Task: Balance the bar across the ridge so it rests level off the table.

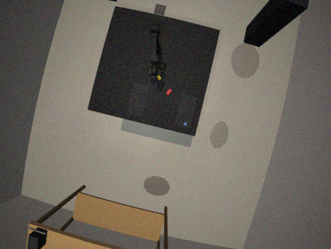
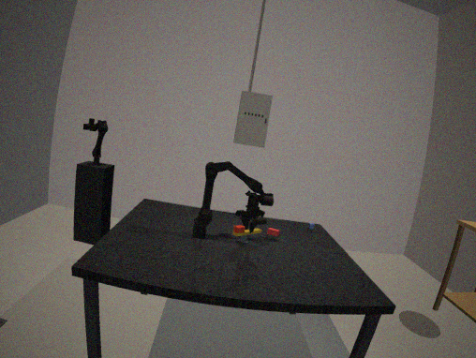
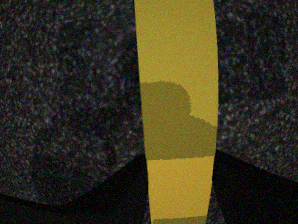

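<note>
A yellow bar (image 1: 159, 77) (image 2: 246, 231) (image 3: 176, 63) is between the fingers of my gripper (image 2: 252, 227) (image 3: 180, 189), which is shut on it. The bar is low over the black table (image 1: 124, 49) (image 2: 187, 272) (image 3: 67, 63), and I cannot tell whether it touches. A red piece sits at one end of the bar. A red ridge block (image 1: 169, 91) (image 2: 273, 231) lies on the table a short way to the right of the bar, apart from it. In the wrist view the bar runs straight away from the fingers.
A small blue cube (image 1: 185, 124) (image 2: 311, 226) lies near the table's far right corner. A black pedestal (image 1: 273, 19) (image 2: 94, 201) with another arm stands off the table. A wooden shelf (image 1: 117, 218) (image 2: 461, 262) stands on the floor.
</note>
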`<state>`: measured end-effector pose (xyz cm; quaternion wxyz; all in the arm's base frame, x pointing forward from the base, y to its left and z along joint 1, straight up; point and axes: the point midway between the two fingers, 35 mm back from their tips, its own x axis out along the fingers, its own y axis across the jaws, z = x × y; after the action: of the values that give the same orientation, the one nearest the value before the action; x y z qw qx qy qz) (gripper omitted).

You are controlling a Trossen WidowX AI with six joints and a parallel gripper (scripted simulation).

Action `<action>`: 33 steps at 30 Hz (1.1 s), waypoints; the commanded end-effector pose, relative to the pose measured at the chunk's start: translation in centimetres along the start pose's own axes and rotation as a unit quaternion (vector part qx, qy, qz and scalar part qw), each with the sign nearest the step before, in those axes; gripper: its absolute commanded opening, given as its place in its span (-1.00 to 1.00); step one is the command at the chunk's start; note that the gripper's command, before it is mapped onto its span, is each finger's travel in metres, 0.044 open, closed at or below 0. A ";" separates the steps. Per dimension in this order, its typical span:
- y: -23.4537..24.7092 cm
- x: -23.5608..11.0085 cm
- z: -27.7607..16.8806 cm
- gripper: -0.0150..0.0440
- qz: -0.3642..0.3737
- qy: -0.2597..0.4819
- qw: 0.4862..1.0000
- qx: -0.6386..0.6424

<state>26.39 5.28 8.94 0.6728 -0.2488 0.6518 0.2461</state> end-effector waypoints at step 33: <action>0.0 0.0 0.0 -0.49 0.000 0.000 1.000 0.000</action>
<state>26.43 5.29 8.99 0.6732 -0.2491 0.6513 0.2461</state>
